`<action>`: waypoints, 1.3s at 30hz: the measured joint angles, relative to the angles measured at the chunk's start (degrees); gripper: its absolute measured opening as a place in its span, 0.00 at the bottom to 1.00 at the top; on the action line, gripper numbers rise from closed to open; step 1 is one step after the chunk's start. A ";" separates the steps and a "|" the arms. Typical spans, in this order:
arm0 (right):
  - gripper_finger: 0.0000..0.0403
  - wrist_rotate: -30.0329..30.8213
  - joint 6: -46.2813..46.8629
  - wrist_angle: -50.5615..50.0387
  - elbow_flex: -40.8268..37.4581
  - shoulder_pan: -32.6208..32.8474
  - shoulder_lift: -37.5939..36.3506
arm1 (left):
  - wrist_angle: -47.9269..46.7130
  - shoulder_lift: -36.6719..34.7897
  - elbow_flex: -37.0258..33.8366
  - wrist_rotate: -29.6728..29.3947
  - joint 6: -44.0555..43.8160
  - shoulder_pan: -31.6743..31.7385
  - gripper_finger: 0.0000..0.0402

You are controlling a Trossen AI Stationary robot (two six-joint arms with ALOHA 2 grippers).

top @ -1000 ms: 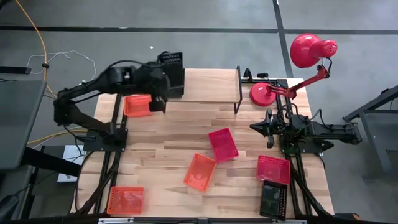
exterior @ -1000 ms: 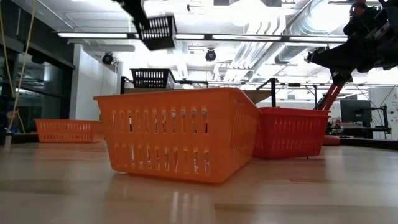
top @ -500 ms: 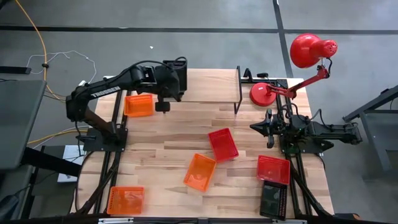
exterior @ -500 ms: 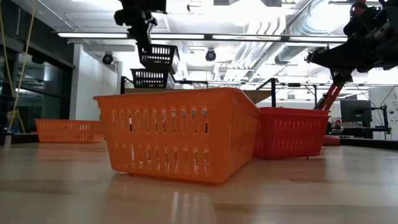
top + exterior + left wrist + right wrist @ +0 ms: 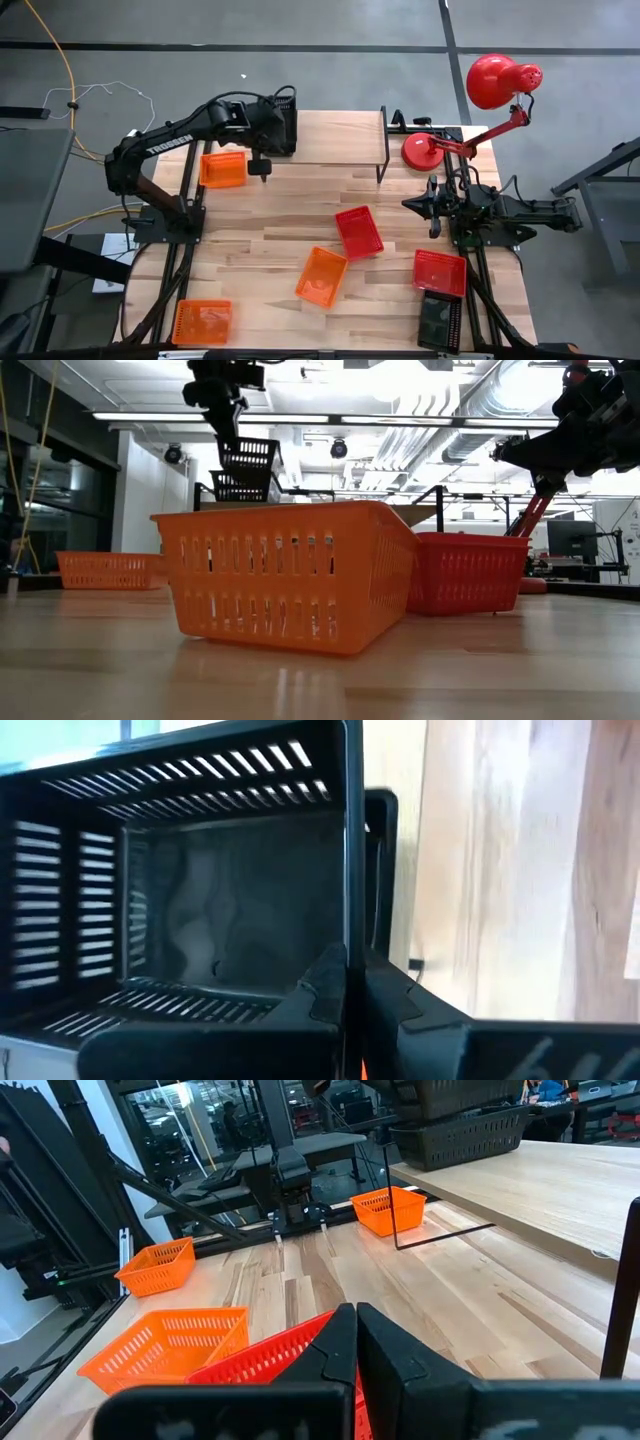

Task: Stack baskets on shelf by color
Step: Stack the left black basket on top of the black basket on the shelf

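My left gripper point(image 5: 268, 135) is over the left end of the light-wood shelf point(image 5: 335, 140), shut on a black basket point(image 5: 248, 454). That basket hangs just above a second black basket point(image 5: 243, 487), which rests by its bottom on the shelf top. My right gripper point(image 5: 355, 1342) is shut, touches nothing and waits near the table's right edge point(image 5: 437, 205). On the table lie three orange baskets point(image 5: 222, 168) point(image 5: 320, 277) point(image 5: 202, 320), two red ones point(image 5: 359, 232) point(image 5: 440, 272) and another black one point(image 5: 440, 320). My left gripper holds the black basket by the top rim of one side wall point(image 5: 346, 910), with one finger inside the basket and one outside. The fingers come from above, pointing down. The basket is lifted clear and slightly tilted, its bottom close over the open top of the black basket below.
A red desk lamp point(image 5: 490, 85) stands at the table's far right corner, beside the shelf's right end. The shelf's middle and right part point(image 5: 350, 135) is bare wood. The right arm's base point(image 5: 500, 215) sits at the table's right edge, and bare table lies between the baskets.
My left gripper has come down over the shelf's left end, still shut on the black basket. The basket was high and strongly tilted; it now hangs lower and nearly level, just above the black basket on the shelf. The right arm has kept still.
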 joint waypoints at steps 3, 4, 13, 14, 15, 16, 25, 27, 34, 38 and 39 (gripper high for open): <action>0.00 0.00 0.02 0.00 0.02 0.01 0.00 | -0.02 0.00 -1.18 0.52 1.00 1.00 0.00; 0.00 0.00 0.01 0.00 0.02 0.01 0.00 | -0.05 0.00 -1.64 0.97 1.40 1.25 0.00; 0.00 0.00 0.01 0.00 0.01 0.01 0.00 | 1.65 0.00 -2.79 1.92 2.39 1.63 0.02; 0.00 0.00 0.00 0.00 0.02 0.02 0.00 | 1.90 0.00 -2.79 1.90 2.50 1.63 0.02; 0.00 0.00 0.00 0.00 0.00 0.00 0.00 | 2.12 0.00 -2.79 1.90 2.76 1.63 0.03; 0.00 0.00 0.00 0.00 0.02 0.00 0.00 | 2.29 0.00 -2.79 1.90 2.97 1.63 0.04; 0.00 0.00 0.02 0.00 0.00 0.00 0.00 | 2.80 -0.18 -2.81 3.77 2.09 1.62 0.23; 0.00 0.00 0.01 0.00 0.00 0.01 0.00 | 2.93 -0.74 -2.81 4.26 1.46 1.61 0.28; 0.00 0.00 0.01 0.00 0.01 0.01 -0.01 | 2.99 -4.66 -2.81 5.47 -2.17 1.59 0.44; 0.00 0.00 0.00 0.00 0.00 0.01 -0.02 | 4.62 -7.05 -2.81 7.34 -5.42 1.59 0.46; 0.00 0.00 0.01 0.00 0.02 0.02 -0.02 | 5.28 -7.35 -2.81 7.89 -6.77 1.59 0.45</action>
